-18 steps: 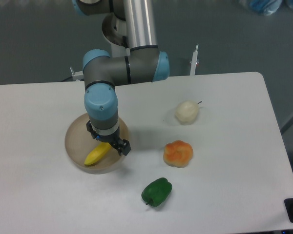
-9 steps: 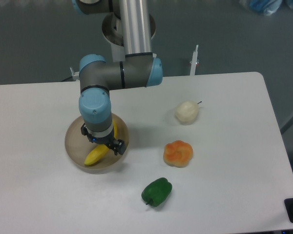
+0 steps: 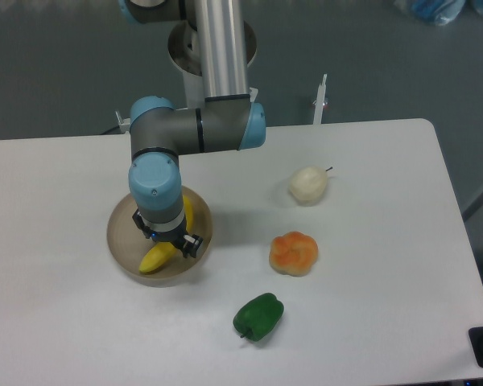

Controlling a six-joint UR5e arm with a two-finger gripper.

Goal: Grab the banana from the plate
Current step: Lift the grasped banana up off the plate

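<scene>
Camera: one banana [image 3: 156,259], one plate [image 3: 121,241], seemingly under the gripper [image 3: 174,244].

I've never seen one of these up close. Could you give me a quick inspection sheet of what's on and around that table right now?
Surface: white table, rounded corners.
Job's things: yellow banana lying in the beige plate, its middle hidden under the arm.
Clutter: pale whitish fruit, orange lobed fruit, green pepper, all on the table to the right of the plate and apart from each other.
End effector: down over the banana inside the plate; whether the fingers are open or shut cannot be told.
Cables: a dark one at the table's right edge.
Surroundings: grey floor; small white upright post behind the table.
</scene>
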